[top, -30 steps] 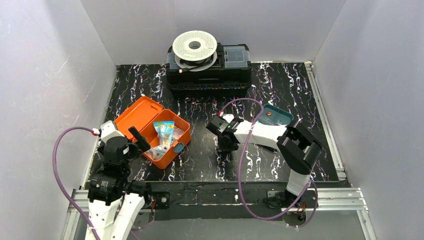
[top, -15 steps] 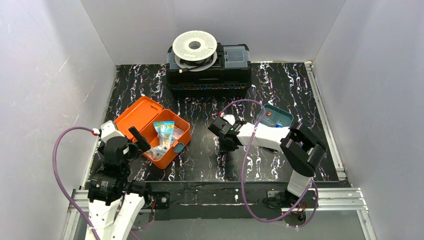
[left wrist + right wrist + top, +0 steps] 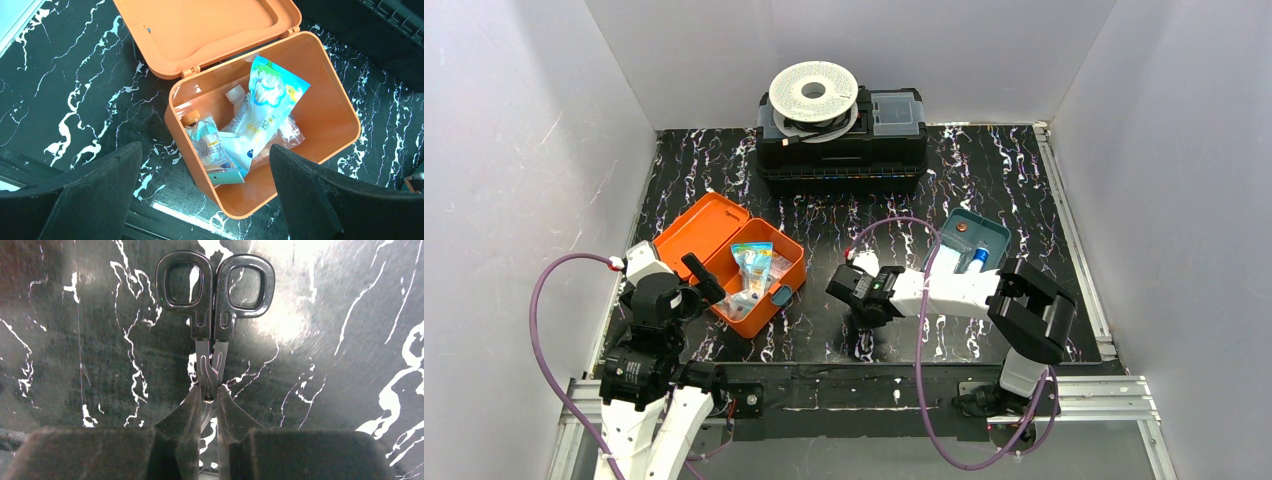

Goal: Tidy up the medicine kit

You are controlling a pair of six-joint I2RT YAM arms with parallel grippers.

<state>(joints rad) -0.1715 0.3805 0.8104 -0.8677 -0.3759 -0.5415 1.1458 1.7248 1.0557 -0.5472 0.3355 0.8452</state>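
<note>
Our right gripper (image 3: 209, 399) pinches the black scissors (image 3: 202, 322) at the blade pivot, handles pointing straight ahead of the fingers. The open medicine kit (image 3: 702, 228) lies off to their left, beneath the spread fingers of our left gripper (image 3: 205, 157).

Light: bright, even, overhead | Glare: white patch on table (image 3: 280, 315) beyond right gripper (image 3: 210, 392) jaws | Focus: sharp ahead of jaws, soft behind | Shadows: faint
</note>
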